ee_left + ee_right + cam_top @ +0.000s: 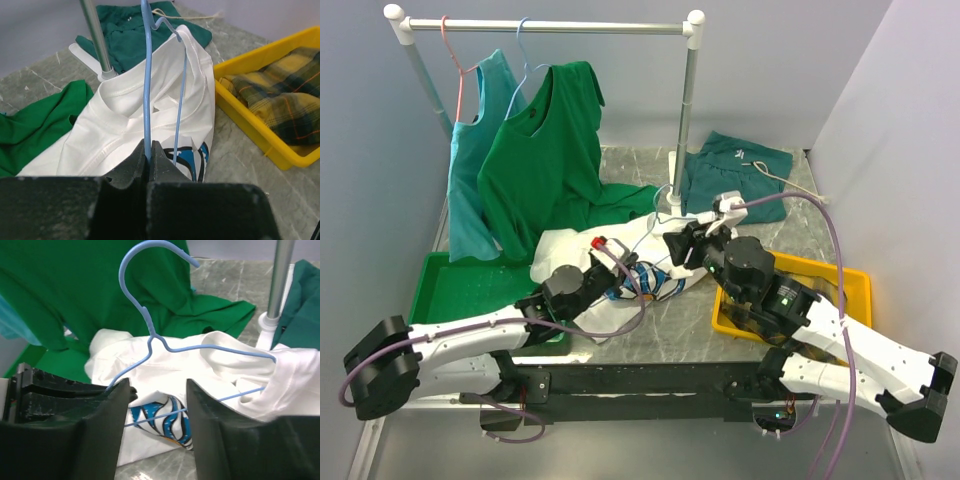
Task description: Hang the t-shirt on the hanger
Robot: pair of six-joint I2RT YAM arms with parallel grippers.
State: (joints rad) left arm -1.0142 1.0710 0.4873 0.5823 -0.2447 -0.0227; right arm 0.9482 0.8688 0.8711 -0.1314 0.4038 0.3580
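Note:
The white t-shirt (565, 250) lies crumpled on the table, its blue print facing up (197, 157). The light-blue wire hanger (146, 75) is held up over it with its hook pointing up (142, 270). One hanger shoulder (272, 359) is tucked under the shirt's fabric near the neck opening. My left gripper (632, 272) is shut on the hanger's wire (148, 150). My right gripper (678, 248) is open, its fingers (112, 410) in front of the hanger's bottom bar above the print without touching the shirt (170, 365).
A rack (545, 25) holds a dark green shirt (545, 160) and a teal shirt (470, 170). Its post (97, 40) stands just behind the t-shirt. A green tray (460, 285) is at the left, a yellow bin (850, 285) with plaid cloth at the right, and a dark green garment (735, 175) at the back.

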